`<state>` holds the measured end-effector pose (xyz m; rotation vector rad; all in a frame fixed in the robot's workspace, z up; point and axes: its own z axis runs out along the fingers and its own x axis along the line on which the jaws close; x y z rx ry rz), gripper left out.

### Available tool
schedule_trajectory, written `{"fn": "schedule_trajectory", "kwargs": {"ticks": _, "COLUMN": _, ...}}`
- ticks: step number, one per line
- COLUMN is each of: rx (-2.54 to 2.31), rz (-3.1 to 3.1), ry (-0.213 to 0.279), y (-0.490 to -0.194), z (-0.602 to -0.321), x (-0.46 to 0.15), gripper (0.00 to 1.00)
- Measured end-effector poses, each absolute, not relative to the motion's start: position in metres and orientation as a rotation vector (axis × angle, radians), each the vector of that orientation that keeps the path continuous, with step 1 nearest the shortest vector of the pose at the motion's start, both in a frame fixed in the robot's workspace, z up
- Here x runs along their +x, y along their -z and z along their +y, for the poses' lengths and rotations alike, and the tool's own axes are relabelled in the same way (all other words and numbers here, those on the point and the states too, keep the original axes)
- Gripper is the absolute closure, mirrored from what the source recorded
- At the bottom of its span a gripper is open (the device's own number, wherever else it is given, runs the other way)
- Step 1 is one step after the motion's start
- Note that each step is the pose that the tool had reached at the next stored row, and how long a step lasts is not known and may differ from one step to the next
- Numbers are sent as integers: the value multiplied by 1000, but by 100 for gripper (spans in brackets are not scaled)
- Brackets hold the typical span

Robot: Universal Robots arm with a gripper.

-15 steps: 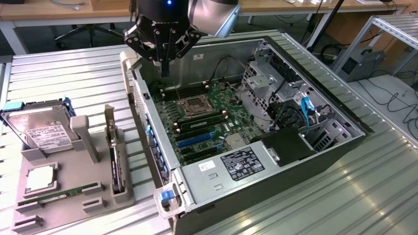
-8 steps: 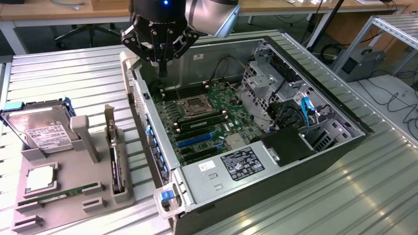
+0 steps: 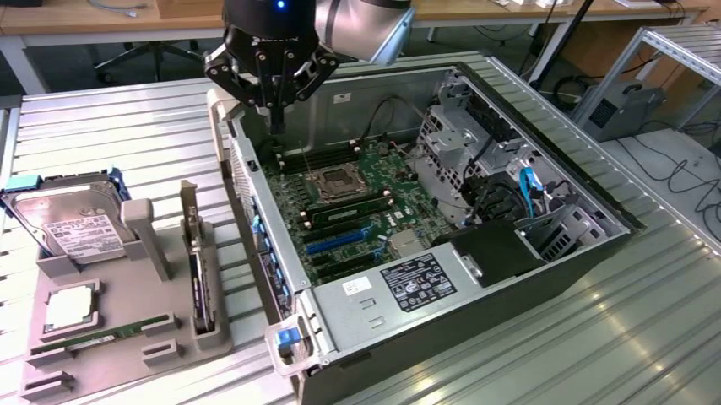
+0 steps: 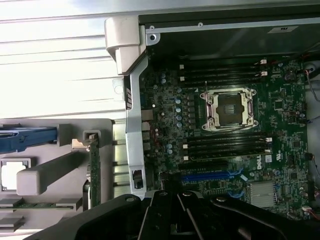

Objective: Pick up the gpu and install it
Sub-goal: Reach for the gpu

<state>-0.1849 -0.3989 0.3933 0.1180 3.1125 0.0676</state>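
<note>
One thin dark gpu card [image 3: 198, 283] with its silver bracket stands on edge in a grey plastic holder [image 3: 113, 346], just beside the open black computer case [image 3: 474, 312] on the exterior view's left. Above that case's rear corner we see the black gripper [image 3: 275, 125], its fingers pressed together and empty.

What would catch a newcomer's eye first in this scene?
The open computer case in the middle, its green motherboard bared. The black tool, shut, hangs above one corner of the case, while the gpu stands on edge in the grey holder at the exterior view's left.
</note>
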Motion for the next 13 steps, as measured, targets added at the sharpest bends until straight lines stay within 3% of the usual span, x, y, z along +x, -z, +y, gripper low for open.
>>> {"fn": "schedule_trajectory", "kwargs": {"ticks": 13, "rx": 118, "rz": 3112, "ry": -68, "y": -393, "z": -399, "x": -194, "gripper": 89}}
